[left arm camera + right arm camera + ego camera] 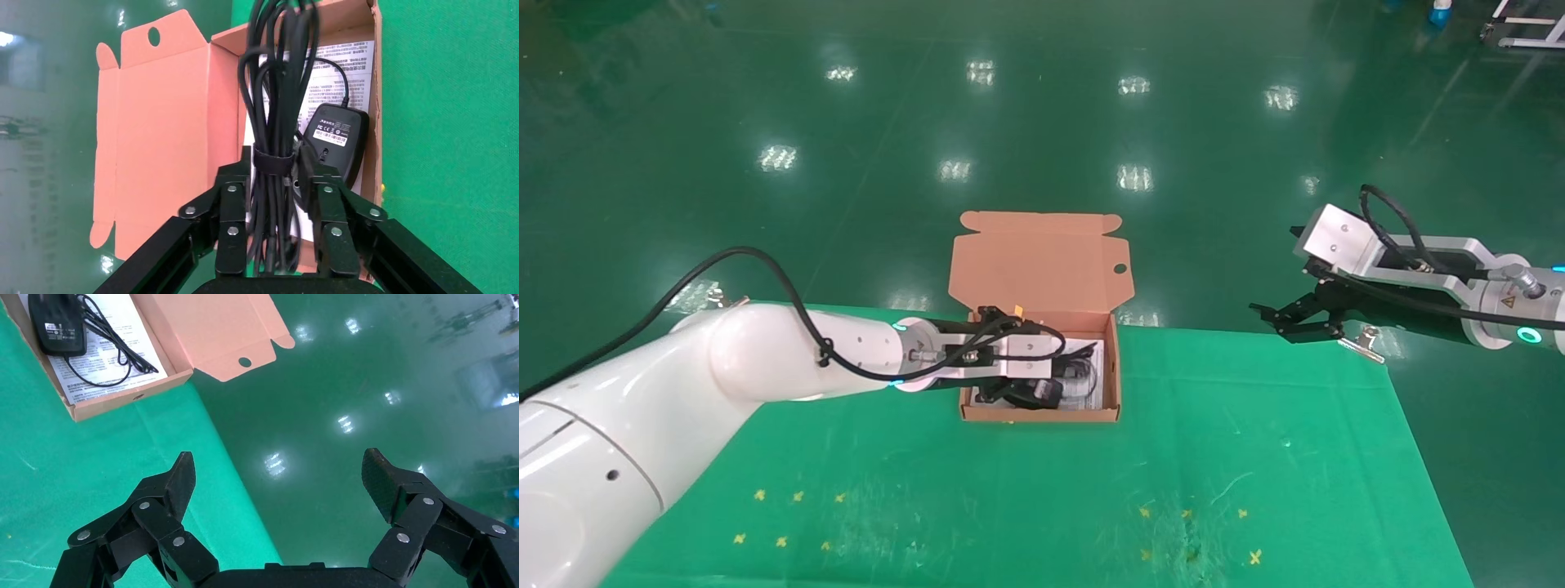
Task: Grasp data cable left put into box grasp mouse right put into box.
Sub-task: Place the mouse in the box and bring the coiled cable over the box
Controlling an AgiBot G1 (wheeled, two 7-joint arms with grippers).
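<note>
Black data cable (273, 116) in left tool (276, 184), ends cut off.

A green cloth (1254, 457) with small yellow crosses (780, 541) covers the table

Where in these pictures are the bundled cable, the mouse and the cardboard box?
data cable (273, 162): left wrist view, on the strap around the bundle, between the left tool's fingers.
mouse (335, 144): left wrist view, on its labelled underside.
box (1042, 269): head view, on the open lid flap.
</note>
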